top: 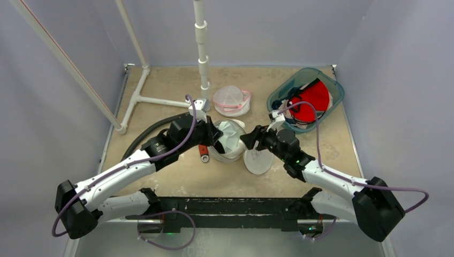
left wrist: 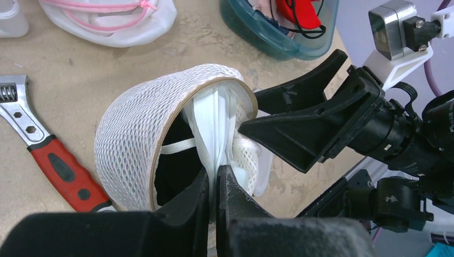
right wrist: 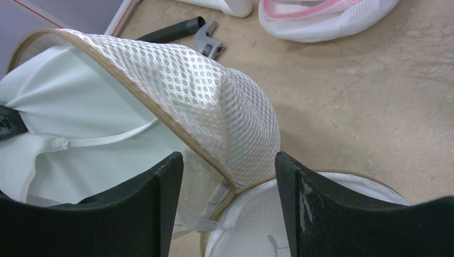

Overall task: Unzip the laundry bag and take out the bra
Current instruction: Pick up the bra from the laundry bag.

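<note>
The white mesh laundry bag (top: 229, 143) lies unzipped at the table's middle, its tan-edged dome (left wrist: 134, 128) raised and its flat half (top: 258, 161) lying to the right. The white bra (left wrist: 214, 120) shows in the opening, with a strap (right wrist: 101, 140) across it. My left gripper (left wrist: 216, 174) is shut on a fold of the bra at the bag's mouth. My right gripper (right wrist: 227, 160) is open, its jaws either side of the bag's hinge seam (right wrist: 230, 184) and not pinching it. It shows open in the left wrist view (left wrist: 278, 115), just right of the bag.
A red-handled wrench (top: 204, 153) lies just left of the bag. A second mesh bag with pink trim (top: 231, 100) sits behind. A teal bin (top: 332, 85) with a red garment (top: 310, 101) stands at the back right. A white pipe stand (top: 202, 53) rises at the back.
</note>
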Available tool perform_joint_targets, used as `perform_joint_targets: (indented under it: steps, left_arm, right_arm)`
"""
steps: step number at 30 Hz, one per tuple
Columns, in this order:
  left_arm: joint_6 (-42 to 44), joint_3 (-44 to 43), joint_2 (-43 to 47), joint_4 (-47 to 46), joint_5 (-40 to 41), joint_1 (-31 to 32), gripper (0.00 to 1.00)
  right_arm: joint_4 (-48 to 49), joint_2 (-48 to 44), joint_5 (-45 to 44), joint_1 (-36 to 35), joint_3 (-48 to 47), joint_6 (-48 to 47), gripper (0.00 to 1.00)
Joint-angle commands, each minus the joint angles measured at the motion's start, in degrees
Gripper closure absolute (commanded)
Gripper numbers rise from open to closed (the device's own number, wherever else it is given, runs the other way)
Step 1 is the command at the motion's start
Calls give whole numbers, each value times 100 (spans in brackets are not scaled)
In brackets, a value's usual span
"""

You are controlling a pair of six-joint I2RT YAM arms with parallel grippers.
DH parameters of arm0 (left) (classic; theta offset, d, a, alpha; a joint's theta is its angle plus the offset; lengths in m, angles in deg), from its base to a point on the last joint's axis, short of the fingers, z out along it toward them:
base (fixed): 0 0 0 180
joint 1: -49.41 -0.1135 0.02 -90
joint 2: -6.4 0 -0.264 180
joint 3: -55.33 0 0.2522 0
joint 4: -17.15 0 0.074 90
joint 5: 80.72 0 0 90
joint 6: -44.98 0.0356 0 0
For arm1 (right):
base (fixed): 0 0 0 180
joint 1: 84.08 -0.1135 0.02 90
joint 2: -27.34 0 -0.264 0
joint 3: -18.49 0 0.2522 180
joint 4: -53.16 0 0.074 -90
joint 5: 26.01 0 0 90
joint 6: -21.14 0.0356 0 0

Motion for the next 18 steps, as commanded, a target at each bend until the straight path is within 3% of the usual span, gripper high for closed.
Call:
perform_joint_targets:
  steps: [1,3,8,11,15,18]
  left_arm:
    - [216,-287,220,-379,-255,-26,100]
    - [282,-236,219,-371,-286,-23,100]
    - [353,17,191,-471,-492,-26,100]
    - [449,88,216,-502,-677,-22,100]
    - [592,181,360,-624,-947,-19,100]
    - [672,196,471,-811,-1213,-21,100]
  right_arm:
    - [-154,-240,-193,17,-209,-62,35]
    - [-177,-233,-252,16,-235,-101,41]
    - [-180,-108,-296,20,-253,-115,75]
    - [-259,36,-454,18,-219,-49,87]
    - [-394,191,-668,14,-163,101,90]
    - [-580,356,-817,19,-222,192,85]
